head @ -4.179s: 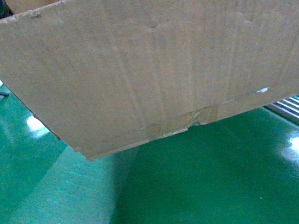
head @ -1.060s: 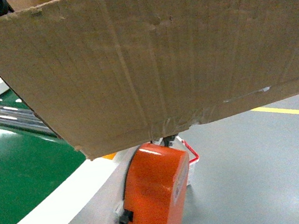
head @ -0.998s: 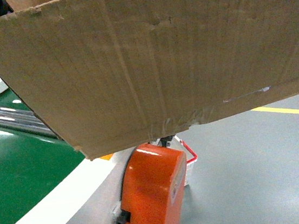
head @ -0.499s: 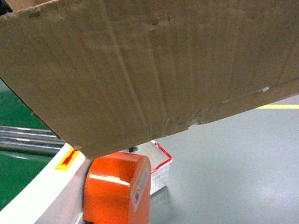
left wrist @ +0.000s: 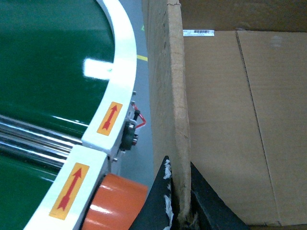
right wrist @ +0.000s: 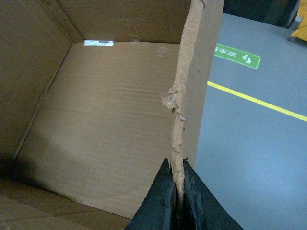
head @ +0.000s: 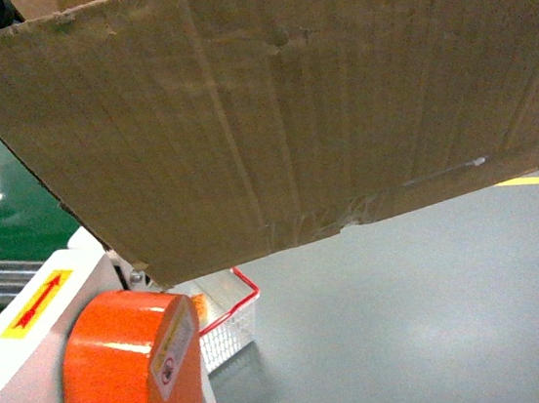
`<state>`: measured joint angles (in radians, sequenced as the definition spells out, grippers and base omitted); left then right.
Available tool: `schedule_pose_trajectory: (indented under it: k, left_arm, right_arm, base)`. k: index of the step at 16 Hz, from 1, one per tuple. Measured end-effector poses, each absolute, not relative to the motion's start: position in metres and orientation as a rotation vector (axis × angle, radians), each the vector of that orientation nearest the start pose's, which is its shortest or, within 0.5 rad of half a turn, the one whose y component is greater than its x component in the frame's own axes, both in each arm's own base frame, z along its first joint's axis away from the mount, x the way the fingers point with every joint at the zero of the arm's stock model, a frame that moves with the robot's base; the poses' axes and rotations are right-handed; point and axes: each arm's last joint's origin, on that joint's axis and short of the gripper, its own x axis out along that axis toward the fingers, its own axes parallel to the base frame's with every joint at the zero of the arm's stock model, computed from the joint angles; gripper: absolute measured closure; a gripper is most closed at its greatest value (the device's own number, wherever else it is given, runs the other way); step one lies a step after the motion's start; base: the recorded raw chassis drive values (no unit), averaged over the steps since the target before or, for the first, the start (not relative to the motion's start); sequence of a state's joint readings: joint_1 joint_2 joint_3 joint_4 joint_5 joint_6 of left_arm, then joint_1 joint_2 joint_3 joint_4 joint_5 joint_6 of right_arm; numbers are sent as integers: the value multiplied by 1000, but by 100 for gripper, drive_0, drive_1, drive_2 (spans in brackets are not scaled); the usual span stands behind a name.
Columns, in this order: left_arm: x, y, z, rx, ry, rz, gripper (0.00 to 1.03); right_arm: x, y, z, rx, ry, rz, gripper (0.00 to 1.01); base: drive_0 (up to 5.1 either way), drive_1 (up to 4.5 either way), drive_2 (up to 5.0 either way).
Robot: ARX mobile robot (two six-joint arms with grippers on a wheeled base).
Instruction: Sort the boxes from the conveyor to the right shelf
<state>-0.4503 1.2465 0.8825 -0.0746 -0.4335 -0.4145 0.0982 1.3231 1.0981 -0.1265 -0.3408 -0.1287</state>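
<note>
I see the box [head: 278, 112] as matt, rough corrugated cardboard with ragged torn edges. The conveyor [left wrist: 43, 62] belt looks glossy dark green, its motor cover [head: 123, 367] shiny orange plastic.

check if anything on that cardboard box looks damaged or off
Yes. The cardboard box has a ragged, torn wall edge where the right end effector pinches it, and frayed cardboard at the left end effector too. Otherwise its inside is empty, with a barcode label.

View has swung right — conveyor [head: 0, 210] recedes left; orange motor housing [head: 133, 371], wire basket [head: 227, 317] and grey floor [head: 412, 322] now below.
</note>
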Motion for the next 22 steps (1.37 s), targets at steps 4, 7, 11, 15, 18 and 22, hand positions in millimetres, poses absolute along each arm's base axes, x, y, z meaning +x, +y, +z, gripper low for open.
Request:
schedule_pose_trajectory:
  k: [4,7,11,15,18,22]
  left_arm:
    - [250,-107,283,-220,392,68,101]
    - [250,-107,283,-221,392,68,101]
    - [250,-107,282,-220,393,68,101]
    - [250,-109,282,-219,395,62,101]
    - [250,-108,282,-219,394,66,101]
    - [250,-108,282,-220,395,66,101]
  right_arm:
    - [295,40,330,-82,327,461,99]
    - [295,40,330,-83,326,462,99]
    - [295,40,330,-83,324,461,99]
    - [295,37,330,-81,327,452,99]
    - [295,39,330,-82,326,457,99]
    - [295,39,330,-82,327,457,99]
  base:
    - [337,-346,-451]
    - [338,-259,-502]
    - [291,-234,-391]
    - [-127,-127,-127]
    - [-139,-139,-139]
    - [-128,-128,-128]
